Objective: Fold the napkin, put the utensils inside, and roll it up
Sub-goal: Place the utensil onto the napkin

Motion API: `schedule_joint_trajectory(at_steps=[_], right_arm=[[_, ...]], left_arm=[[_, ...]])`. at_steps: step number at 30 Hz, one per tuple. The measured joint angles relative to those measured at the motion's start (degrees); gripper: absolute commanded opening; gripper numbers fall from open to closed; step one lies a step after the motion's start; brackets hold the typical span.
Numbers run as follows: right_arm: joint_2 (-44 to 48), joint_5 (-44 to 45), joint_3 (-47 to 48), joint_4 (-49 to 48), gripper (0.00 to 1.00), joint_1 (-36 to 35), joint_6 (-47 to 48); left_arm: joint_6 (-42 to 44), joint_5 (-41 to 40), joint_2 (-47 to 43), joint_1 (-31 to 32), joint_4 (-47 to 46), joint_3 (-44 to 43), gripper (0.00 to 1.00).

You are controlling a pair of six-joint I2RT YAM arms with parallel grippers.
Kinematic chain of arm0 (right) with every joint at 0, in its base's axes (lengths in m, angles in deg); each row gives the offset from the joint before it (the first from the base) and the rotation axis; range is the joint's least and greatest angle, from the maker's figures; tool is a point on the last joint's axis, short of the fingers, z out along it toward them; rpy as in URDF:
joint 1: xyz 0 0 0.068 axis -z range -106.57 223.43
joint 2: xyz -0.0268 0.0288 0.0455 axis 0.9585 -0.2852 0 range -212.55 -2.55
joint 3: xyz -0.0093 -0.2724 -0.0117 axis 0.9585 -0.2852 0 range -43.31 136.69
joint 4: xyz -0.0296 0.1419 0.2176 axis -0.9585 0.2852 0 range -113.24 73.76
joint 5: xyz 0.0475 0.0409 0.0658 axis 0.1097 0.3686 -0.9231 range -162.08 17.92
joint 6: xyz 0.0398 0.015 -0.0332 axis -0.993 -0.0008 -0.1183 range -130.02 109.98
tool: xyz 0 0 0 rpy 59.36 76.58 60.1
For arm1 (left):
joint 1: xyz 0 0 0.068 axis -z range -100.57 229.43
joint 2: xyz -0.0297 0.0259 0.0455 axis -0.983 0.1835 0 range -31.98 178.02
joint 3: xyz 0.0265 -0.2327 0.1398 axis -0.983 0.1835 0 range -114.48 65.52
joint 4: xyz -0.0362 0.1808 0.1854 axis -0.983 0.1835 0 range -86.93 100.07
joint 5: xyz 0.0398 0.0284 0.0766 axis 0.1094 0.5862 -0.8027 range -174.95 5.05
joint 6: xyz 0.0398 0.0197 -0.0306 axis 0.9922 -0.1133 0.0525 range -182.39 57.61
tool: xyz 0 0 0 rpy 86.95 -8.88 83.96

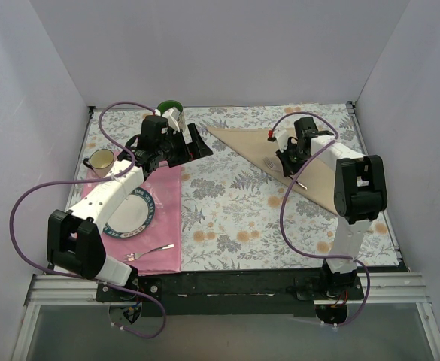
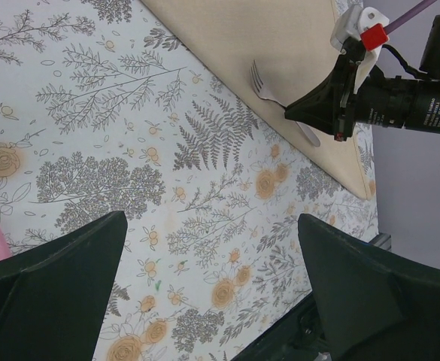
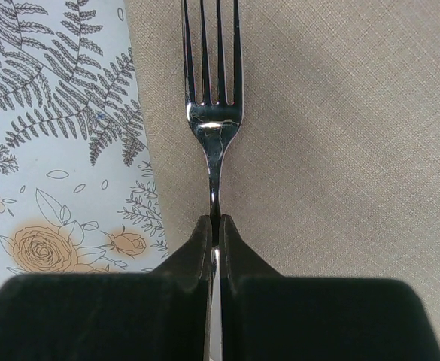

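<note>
1. The right pincer point(image 3: 215, 226) is clenching the fork point(image 3: 213, 113) by its thin neck, just behind the tines, with the jaws pinched right down on the metal. The left pincer point(image 2: 212, 222) is hanging wide open over the tablecloth point(image 2: 129, 150), gripping nothing.
2. The napkin point(image 1: 246, 143) is lying folded into a triangle on the far right of the tablecloth. The fork is sitting over it, just inside the long folded edge. I honestly can't tell if it's resting on the cloth or hovering just above it.
3. What I'm worrying about:
   - The fork is sitting so close to that edge that any sideways nudge on release could leave it half off the cloth. Then the roll isn't going to catch it.
   - The cloth is soft, so I'm guessing a pincer dragging across it while backing off would bunch it up or flip the fold open.
   - That neck is slim and shiny, so it might be twisting in the grip.
   - The second fork point(image 1: 150, 250) is lying way over on the pink placemat point(image 1: 167, 203), well apart from the napkin. Bringing it across means another chance of bumping the fold.
4. The fork's long axis is running roughly parallel to the napkin's long edge. The tines are pointing away from the right wrist, toward the far middle of the tablecloth. The handle is trailing back toward the near right. It's looking flat, not tipped on its side.
</note>
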State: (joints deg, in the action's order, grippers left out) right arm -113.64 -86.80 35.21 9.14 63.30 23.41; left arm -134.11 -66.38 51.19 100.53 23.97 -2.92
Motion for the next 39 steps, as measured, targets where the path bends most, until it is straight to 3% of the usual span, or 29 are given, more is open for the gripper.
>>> schedule_joint_trajectory(at_steps=[20, 23, 25, 28, 32, 39], right_arm=[[-2.03, 0.02, 0.35, -1.07, 0.02, 0.0, -1.73], [-2.03, 0.07, 0.33, -1.09, 0.08, 0.0, -1.75], [-2.03, 0.2, 0.35, -1.09, 0.26, 0.0, -1.81], [-2.03, 1.14, 0.35, -1.09, 0.37, -0.04, -2.64], [-1.88, 3.3, 0.48, -1.44, 0.41, -0.79, -4.5], [0.28, 4.68, 2.14, -0.96, 0.38, -2.73, -3.1]], left_arm=[[0.35, -0.09, 0.04, 0.0, 0.0, 0.0, 0.98], [0.37, -0.09, 0.04, 0.0, 0.0, 0.0, 0.98], [0.35, -0.09, 0.04, 0.0, 0.0, 0.0, 0.98], [0.22, -0.04, 0.26, 0.0, -0.22, 0.0, 0.98], [-1.18, 0.76, 3.28, 0.0, -2.01, -0.17, 0.96], [-3.98, 1.79, 11.19, 1.38, -4.17, -2.16, 0.93]])
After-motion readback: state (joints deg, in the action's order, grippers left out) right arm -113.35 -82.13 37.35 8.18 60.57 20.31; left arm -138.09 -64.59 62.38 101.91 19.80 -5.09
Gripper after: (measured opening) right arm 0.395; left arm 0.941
